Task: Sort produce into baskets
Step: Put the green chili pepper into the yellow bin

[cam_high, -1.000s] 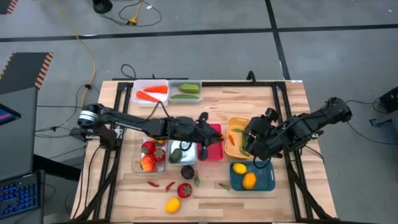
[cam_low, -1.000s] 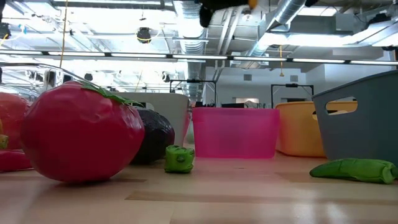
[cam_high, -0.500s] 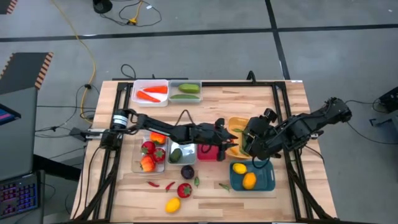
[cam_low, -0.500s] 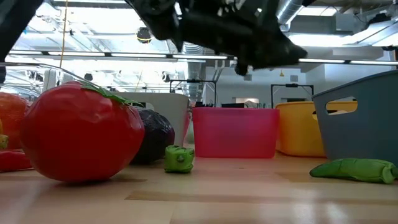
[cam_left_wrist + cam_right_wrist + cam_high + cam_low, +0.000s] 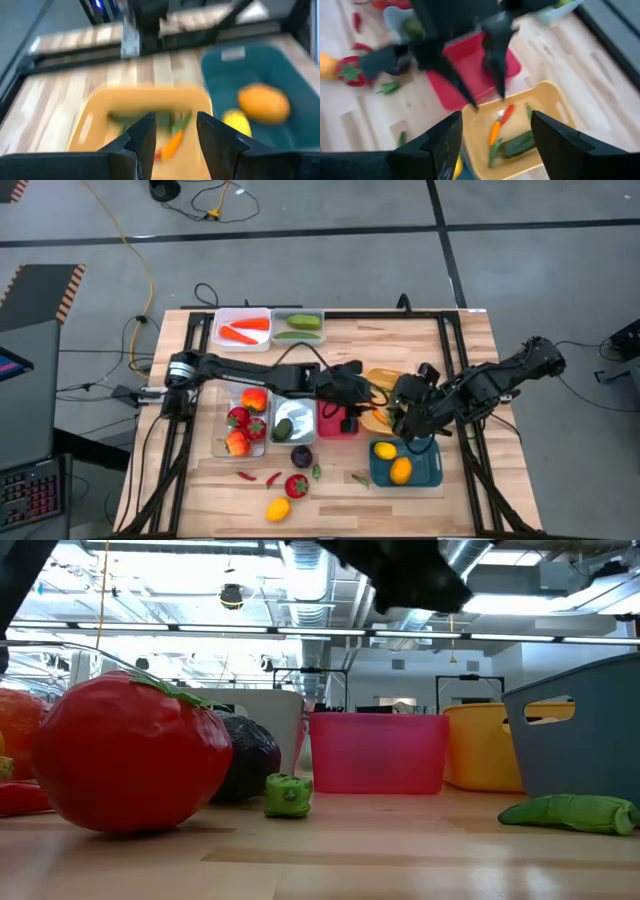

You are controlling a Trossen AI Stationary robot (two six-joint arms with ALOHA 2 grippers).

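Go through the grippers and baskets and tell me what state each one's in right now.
left gripper: open, empty, above the yellow basket
right gripper: open, empty
yellow basket: holds a small carrot and green pods
teal basket: holds a lemon and an orange fruit
red basket: looks empty

Overhead straight down on the whole counter (image 5: 470,340), level from counter height toward the room, both wrist views close above the shared yellow-orange basket (image 5: 95,112)
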